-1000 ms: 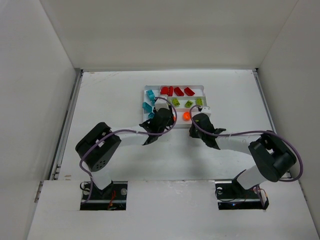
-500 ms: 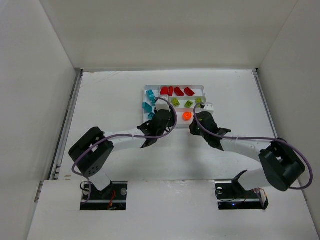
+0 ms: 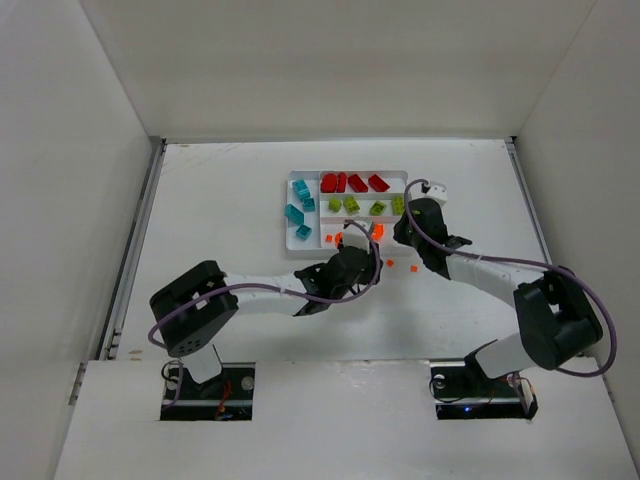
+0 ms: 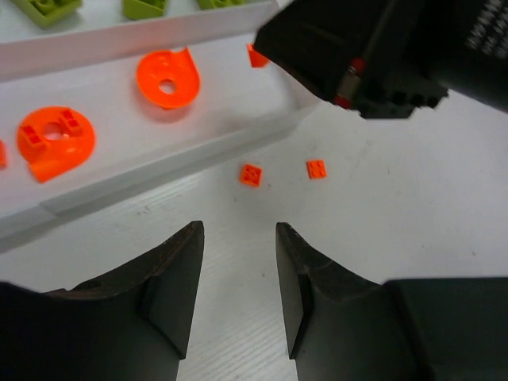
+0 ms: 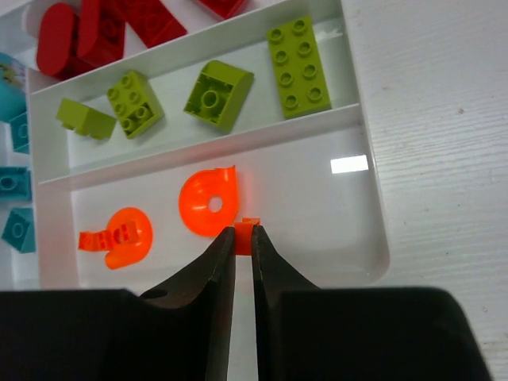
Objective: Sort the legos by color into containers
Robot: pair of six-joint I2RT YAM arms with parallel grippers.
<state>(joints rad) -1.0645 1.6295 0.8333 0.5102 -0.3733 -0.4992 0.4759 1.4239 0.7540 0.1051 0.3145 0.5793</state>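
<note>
The white tray holds teal bricks, red bricks, lime bricks and two orange round pieces in separate sections. My right gripper is shut on a tiny orange brick and holds it over the orange section's right part; from above the gripper is at the tray's right end. My left gripper is open and empty over the table, just in front of the tray. Two tiny orange bricks lie on the table ahead of it.
The right gripper's black body hangs close above the two loose bricks. White walls enclose the table on three sides. The two arms' wrists are close together near the tray's near right corner.
My left gripper has moved off the tray, to the right and nearer, onto the table. My right gripper has shifted right and farther, to the tray's right end.
</note>
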